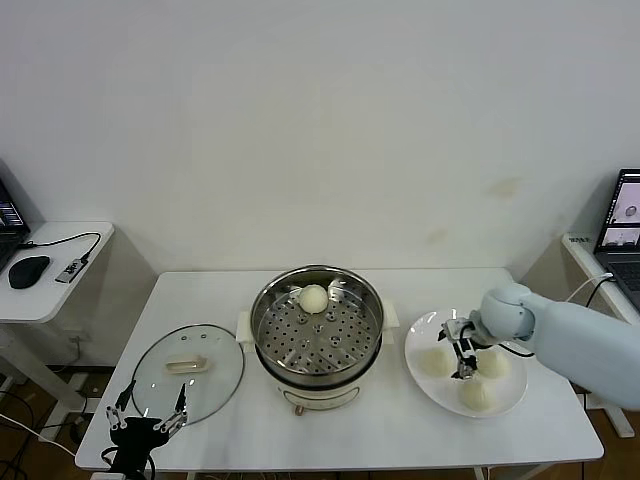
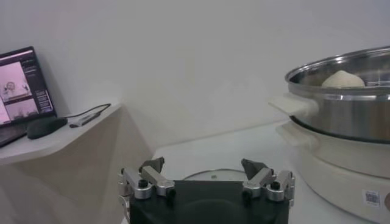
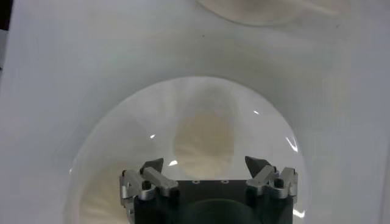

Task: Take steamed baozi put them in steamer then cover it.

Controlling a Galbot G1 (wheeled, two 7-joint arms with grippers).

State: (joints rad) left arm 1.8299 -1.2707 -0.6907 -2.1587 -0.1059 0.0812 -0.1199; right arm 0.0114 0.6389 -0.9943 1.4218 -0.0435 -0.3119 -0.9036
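The steamer [image 1: 316,335] stands mid-table with one baozi [image 1: 314,298] on its perforated tray. Three more baozi [image 1: 434,362] lie on a white plate [image 1: 428,330] to its right. My right gripper [image 1: 463,358] hangs open just above that plate, among the buns. In the right wrist view one baozi [image 3: 204,137] lies just ahead of the open right gripper [image 3: 206,165], untouched. The cover [image 1: 188,372] rests flat on the table left of the steamer. My left gripper [image 1: 148,422] is parked open at the front edge near the cover, and the left wrist view shows the left gripper [image 2: 204,165] empty.
A side table [image 1: 60,290] with a mouse [image 1: 28,270] and cable stands to the left. A laptop [image 1: 620,225] sits at the far right. The white table's front edge runs close below the plate and cover.
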